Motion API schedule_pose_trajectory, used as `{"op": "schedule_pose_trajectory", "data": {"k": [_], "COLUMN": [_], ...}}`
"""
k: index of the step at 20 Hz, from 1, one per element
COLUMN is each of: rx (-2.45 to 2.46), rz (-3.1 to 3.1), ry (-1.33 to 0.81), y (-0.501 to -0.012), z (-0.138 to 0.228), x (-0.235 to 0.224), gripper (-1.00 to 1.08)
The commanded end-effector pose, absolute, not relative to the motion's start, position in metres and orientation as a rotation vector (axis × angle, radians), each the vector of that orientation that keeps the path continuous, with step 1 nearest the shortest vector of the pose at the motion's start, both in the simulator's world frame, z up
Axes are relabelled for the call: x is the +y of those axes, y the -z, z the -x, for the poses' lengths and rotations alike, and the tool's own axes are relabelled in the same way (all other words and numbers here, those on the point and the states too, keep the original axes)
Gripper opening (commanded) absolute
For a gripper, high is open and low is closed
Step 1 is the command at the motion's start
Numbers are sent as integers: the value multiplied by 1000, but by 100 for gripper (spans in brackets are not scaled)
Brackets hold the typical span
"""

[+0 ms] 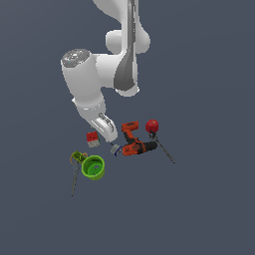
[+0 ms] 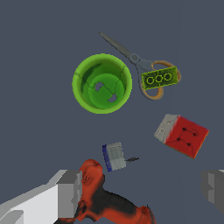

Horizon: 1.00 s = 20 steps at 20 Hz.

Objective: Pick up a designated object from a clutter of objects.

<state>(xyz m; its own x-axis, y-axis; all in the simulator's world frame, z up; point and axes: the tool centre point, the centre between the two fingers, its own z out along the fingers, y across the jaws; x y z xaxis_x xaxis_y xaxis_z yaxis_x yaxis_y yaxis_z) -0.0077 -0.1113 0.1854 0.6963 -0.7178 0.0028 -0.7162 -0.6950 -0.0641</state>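
Your jaws are spread wide and hold nothing; the gripper [image 2: 142, 192] hangs above the clutter, with one finger [image 2: 70, 194] overlapping the drill [image 2: 114, 202] in the wrist view and the other finger [image 2: 213, 186] out past the block. The block [image 1: 92, 139], red and white, lies on the tabletop [image 1: 209, 209] at the exterior view's left of the drill [image 1: 134, 141], apart from it and just beside the arm's hand.

Your main risk is the drill: descend as you are and one finger could land on its orange body, shoving it or stalling the drop. The block [image 2: 181, 135] also sits skewed to the jaws and off to one side of the gap, so closing without centring may catch a corner and spin it away. The small grey piece [image 2: 113, 156] lies between block and drill and could get nudged too.

The cup [image 2: 102, 83] and scissors [image 2: 144, 70] sit further off, clear of your path. The ball [image 1: 152, 125] is beyond the drill. The tabletop is flat, plain dark blue-grey, with open room all round the cluster.
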Motion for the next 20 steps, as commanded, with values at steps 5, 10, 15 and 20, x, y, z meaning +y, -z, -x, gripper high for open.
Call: {"op": "schedule_pose_trajectory", "data": {"k": [5, 10, 15, 20], "rx": [1550, 1737, 1852, 1899], "rz": [2692, 2596, 2530, 2502], "ry": [17, 7, 2, 0], "y": [-133, -106, -90, -83], "z": [36, 55, 69, 74], "x": [-147, -166, -178, -183], "gripper": [100, 100, 100, 100]}}
